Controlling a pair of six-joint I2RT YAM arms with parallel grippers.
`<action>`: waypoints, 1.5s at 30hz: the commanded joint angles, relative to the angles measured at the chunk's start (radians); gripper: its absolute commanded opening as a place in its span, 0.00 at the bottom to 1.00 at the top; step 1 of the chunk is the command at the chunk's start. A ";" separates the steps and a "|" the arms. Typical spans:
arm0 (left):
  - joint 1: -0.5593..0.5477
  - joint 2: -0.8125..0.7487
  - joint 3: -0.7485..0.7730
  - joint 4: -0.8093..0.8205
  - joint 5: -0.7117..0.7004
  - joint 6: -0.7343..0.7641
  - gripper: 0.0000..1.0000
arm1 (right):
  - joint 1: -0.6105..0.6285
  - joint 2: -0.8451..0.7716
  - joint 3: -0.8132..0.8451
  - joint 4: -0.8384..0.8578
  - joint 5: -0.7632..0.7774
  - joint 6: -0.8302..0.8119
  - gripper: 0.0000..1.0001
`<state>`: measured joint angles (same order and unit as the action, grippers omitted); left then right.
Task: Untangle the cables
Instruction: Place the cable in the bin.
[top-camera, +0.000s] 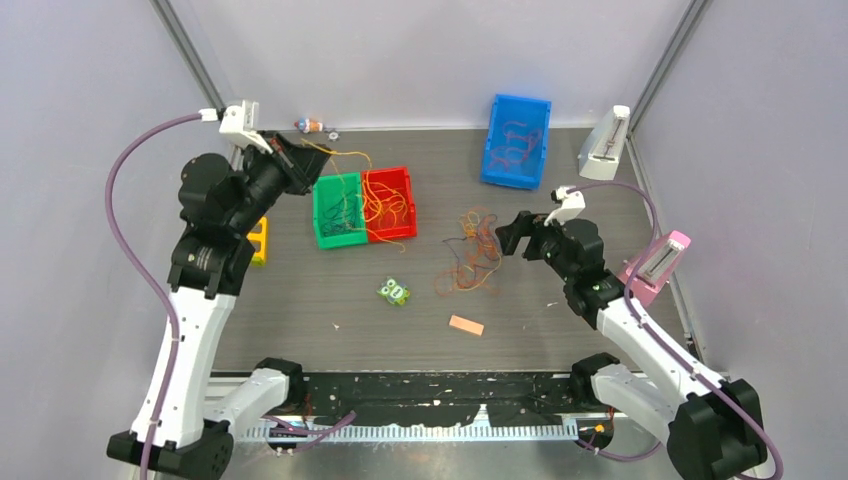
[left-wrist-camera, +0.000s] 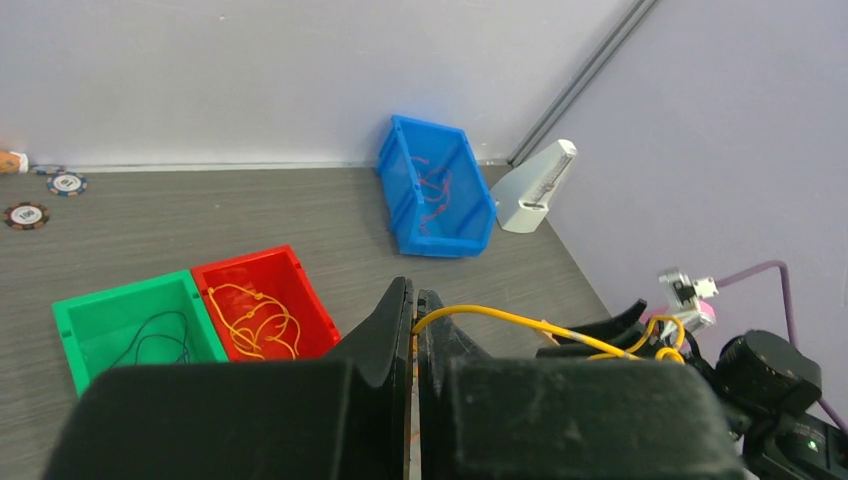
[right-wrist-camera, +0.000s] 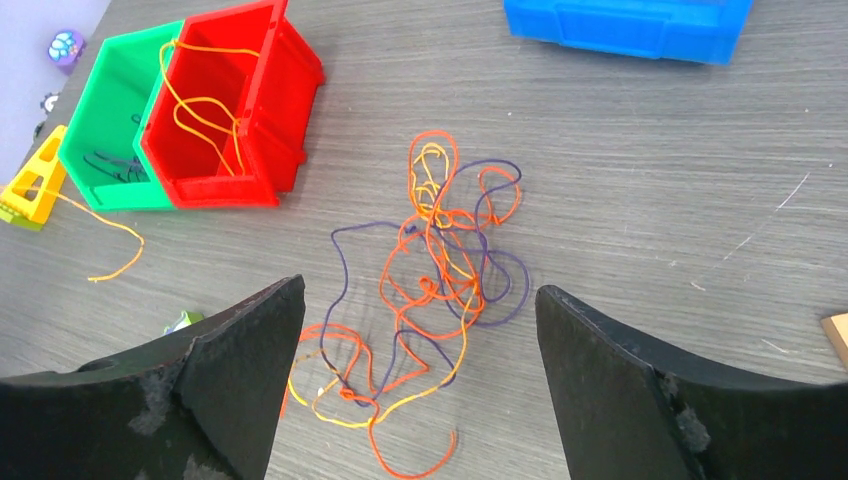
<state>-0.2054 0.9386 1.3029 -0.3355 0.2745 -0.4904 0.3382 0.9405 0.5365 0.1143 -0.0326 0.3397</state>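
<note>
Some cables (top-camera: 383, 205) lay in upper-left bins (top-camera: 392, 236); the left gripper (left-wrist-camera: 414, 295) pinched an orange strand (left-wrist-camera: 500, 317), and the right gripper (right-wrist-camera: 420, 290) was spread above the central tangle (top-camera: 472, 250).

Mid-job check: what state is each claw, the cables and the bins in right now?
left claw: shut on the orange cable.
orange cable: pinched, trailing out of the claw.
right claw: open, above the tangle.
tangle: knotted, not gripped.
red bin: holds orange strands.
green bin: holds dark strands.
blue bin: holds red strands.
</note>
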 joint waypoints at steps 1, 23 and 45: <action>0.004 0.074 0.084 0.033 0.019 0.036 0.00 | 0.002 -0.042 -0.061 0.071 -0.040 -0.035 0.90; 0.004 0.441 0.324 0.001 -0.011 0.106 0.00 | 0.003 -0.055 -0.216 0.306 -0.046 -0.012 0.89; 0.004 0.730 0.417 -0.054 -0.037 0.169 0.00 | 0.003 -0.016 -0.290 0.425 -0.042 0.018 0.88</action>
<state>-0.2054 1.6371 1.6756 -0.3801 0.2195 -0.3340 0.3386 0.9283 0.2447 0.4717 -0.0803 0.3508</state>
